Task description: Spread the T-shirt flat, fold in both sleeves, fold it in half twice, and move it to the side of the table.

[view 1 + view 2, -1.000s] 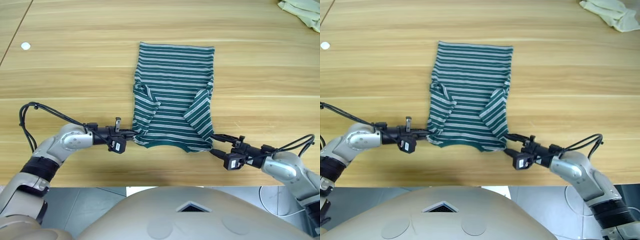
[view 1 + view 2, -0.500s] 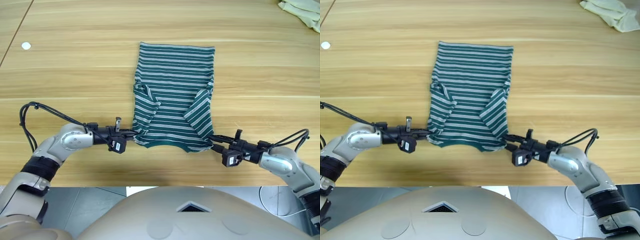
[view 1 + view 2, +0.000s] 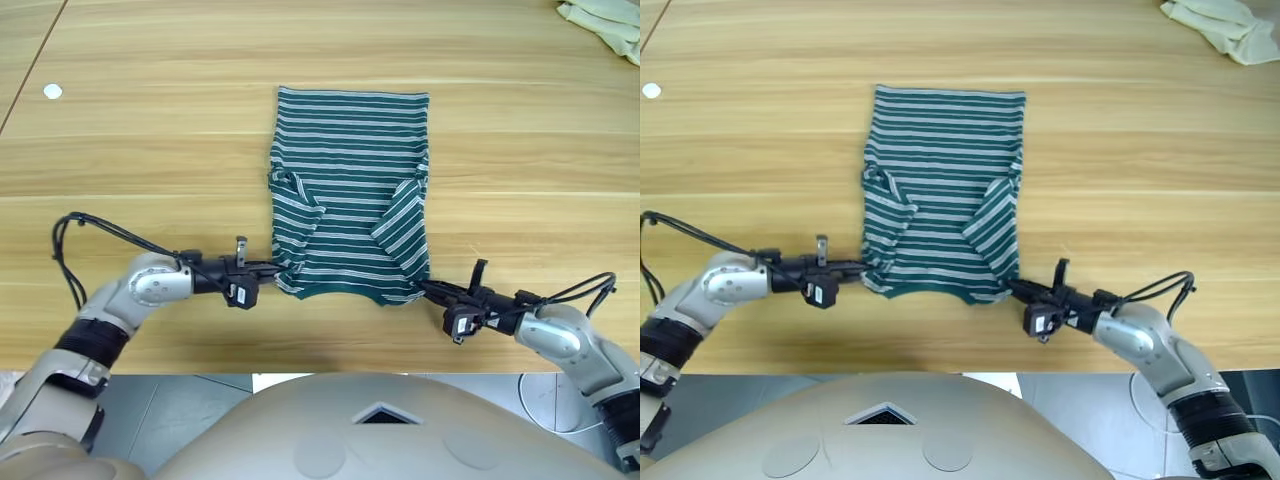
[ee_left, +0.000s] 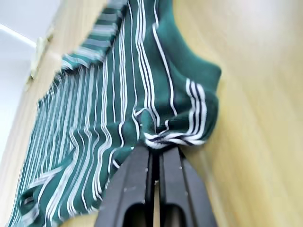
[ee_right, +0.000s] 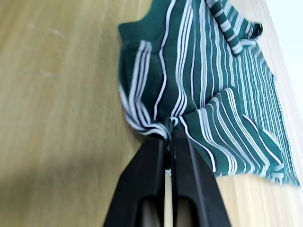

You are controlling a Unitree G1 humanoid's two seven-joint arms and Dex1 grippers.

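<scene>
A green T-shirt (image 3: 350, 190) with white stripes lies flat on the wooden table (image 3: 150, 150), both sleeves folded in over its body. My left gripper (image 3: 272, 268) is shut on the near left corner of the T-shirt (image 4: 161, 137). At the near right corner, my right gripper (image 3: 424, 287) is shut on the T-shirt (image 5: 165, 120). Both grippers rest low at the table's near side, with the cloth bunched at their fingertips.
A pale crumpled cloth (image 3: 603, 22) lies at the far right corner of the table. A small white dot (image 3: 52, 92) sits on the table at the far left. The table's near edge (image 3: 300, 372) runs just behind both grippers.
The right gripper moved in to the near right corner and closed on it. The left gripper shifted slightly right, and the T-shirt's near edge pulled a little narrower.
</scene>
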